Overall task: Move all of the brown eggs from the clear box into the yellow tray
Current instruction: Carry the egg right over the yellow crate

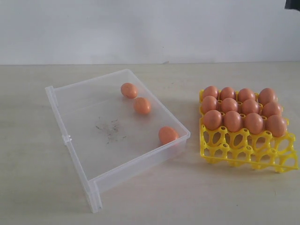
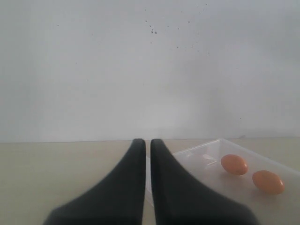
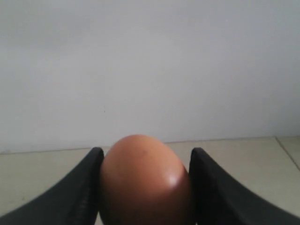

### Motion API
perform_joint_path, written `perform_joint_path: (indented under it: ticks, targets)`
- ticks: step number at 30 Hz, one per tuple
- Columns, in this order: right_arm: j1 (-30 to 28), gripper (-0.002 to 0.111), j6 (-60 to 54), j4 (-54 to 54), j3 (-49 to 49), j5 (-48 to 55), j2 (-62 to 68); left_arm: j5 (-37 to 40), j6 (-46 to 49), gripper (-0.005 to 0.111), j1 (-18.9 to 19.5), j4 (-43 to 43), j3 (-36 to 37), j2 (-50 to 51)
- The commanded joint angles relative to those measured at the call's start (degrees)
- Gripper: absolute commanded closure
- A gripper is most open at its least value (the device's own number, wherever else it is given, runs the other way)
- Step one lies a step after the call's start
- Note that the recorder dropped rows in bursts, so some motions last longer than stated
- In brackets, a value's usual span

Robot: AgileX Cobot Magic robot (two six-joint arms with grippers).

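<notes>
In the exterior view the clear box (image 1: 89, 119) lies left of centre with three brown eggs along its right side (image 1: 129, 90), (image 1: 142, 105), (image 1: 168, 135). The yellow tray (image 1: 243, 150) stands to the right; several brown eggs (image 1: 233, 120) fill its three far rows, and its near row of cups is bare. Neither gripper shows in that view. My right gripper (image 3: 146, 154) is shut on a brown egg (image 3: 143, 183), held above the table. My left gripper (image 2: 147, 142) is shut with nothing between its fingers, beside a corner of the clear box (image 2: 201, 152) where two eggs (image 2: 234, 164), (image 2: 267, 182) lie.
A pale wooden table (image 1: 37, 187) carries everything, with a plain white wall (image 1: 140, 28) behind it. A dark piece (image 1: 293, 3) pokes into the top right corner of the exterior view. Dark scuffs (image 1: 110, 131) mark the box floor.
</notes>
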Motion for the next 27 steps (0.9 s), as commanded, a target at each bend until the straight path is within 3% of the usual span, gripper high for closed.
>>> perform_joint_path:
  ticks: [1, 10, 14, 21, 27]
  targets:
    - [0.1, 0.109, 11.2, -6.8, 3.9, -3.3, 1.2, -0.9, 0.3, 0.103, -0.2, -0.3, -0.1, 0.2]
    - [5.4, 0.109, 50.4, -47.2, 10.7, -5.9, 1.2, -0.9, 0.3, 0.103, -0.2, -0.3, -0.1, 0.2]
    - [5.8, 0.109, 63.0, -61.5, 15.0, -17.6, 1.5, -0.9, 0.3, 0.103, -0.2, -0.3, -0.1, 0.2]
    - [5.8, 0.109, 54.3, -67.2, 21.7, -38.0, 7.4, -0.9, 0.3, 0.103, -0.2, -0.3, -0.1, 0.2]
    - [5.1, 0.109, 54.1, -72.5, 22.3, -40.3, 13.1, -0.9, 0.3, 0.103, -0.2, -0.3, -0.1, 0.2]
